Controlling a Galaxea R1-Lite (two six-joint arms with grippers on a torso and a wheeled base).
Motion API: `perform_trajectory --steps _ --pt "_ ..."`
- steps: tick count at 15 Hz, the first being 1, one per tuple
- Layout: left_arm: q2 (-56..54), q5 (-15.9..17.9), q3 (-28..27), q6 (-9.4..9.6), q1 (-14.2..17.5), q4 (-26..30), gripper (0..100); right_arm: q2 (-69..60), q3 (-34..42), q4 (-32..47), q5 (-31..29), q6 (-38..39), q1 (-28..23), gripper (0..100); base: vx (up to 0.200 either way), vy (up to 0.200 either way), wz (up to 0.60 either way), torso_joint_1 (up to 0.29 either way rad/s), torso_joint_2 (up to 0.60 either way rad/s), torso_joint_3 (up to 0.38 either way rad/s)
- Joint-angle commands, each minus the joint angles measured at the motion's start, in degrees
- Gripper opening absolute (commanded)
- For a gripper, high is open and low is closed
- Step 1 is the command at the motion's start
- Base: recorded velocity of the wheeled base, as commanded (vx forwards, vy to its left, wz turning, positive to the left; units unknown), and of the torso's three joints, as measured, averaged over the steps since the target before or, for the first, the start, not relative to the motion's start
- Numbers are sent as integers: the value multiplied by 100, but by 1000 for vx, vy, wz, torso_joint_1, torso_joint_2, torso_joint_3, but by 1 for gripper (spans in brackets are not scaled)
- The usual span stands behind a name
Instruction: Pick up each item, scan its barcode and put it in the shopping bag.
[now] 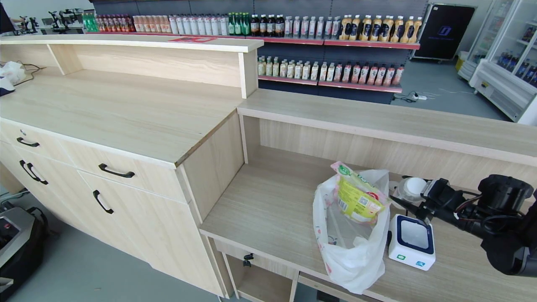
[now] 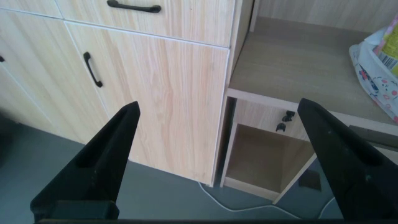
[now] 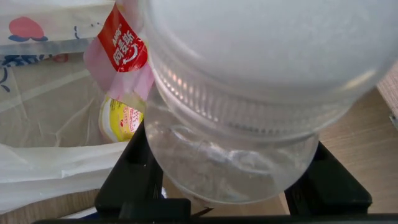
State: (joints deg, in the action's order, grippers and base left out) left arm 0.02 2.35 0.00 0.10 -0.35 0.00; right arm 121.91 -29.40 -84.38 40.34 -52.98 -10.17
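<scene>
- One clear plastic jar (image 1: 406,189) with a white lid is clamped between the right arm's fingers (image 3: 134,180), a black finger on each side of its body. It is held above the desk (image 1: 268,209), just to the far right of the shopping bag.
- The white shopping bag (image 1: 352,247) stands at the near edge of the desk with its mouth gaping. A yellow-green snack packet (image 1: 358,197) is seen leaning in that mouth.
- The barcode scanner (image 1: 412,242), a white box with a blue-rimmed window facing up, is set just right of the bag. The jar is held a little beyond that window on the far side, not over it.
- The jar's lid is turned upward. Where its barcode lies cannot be told.
- The left arm's fingers (image 2: 99,168) are spread wide with nothing between them, high up, facing the cabinet doors (image 2: 155,93) and well to the left of the bag. The right arm is judged much the nearer.
- For a scan, a short draw toward the near side would be needed. For bagging, a shift left over the mouth, past the packet, would be needed.
</scene>
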Motion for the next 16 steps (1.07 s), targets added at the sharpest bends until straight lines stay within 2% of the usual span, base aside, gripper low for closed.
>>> perform_trajectory --steps 1,4,6,8,10,12,14,15,16 --pt "6 2 0 -1 0 0 100 -194 5 89 9 -11 -82 0 0 0 0 0 0 0" --pt "6 2 0 -1 0 0 100 -343 14 256 9 -2 -143 0 0 0 0 0 0 0" --pt "6 2 0 -1 0 0 100 -774 14 669 -8 42 -161 0 0 0 0 0 0 0" --pt "6 2 0 -1 0 0 100 -2118 -22 2154 -26 596 -372 0 0 0 0 0 0 0" --pt "6 2 0 -1 0 0 100 -3648 -206 3938 -79 1765 -776 0 0 0 0 0 0 0" --pt "6 2 0 -1 0 0 100 -4535 -276 4914 -518 2653 -1145 0 0 0 0 0 0 0" --pt "6 2 0 -1 0 0 100 -4781 5 5055 -1283 2846 -1348 0 0 0 0 0 0 0" --pt "6 2 0 -1 0 0 100 -4861 84 5098 -1907 2855 -1312 0 0 0 0 0 0 0" --pt "6 2 0 -1 0 0 100 -4896 75 5169 -2188 2863 -1277 0 0 0 0 0 0 0"
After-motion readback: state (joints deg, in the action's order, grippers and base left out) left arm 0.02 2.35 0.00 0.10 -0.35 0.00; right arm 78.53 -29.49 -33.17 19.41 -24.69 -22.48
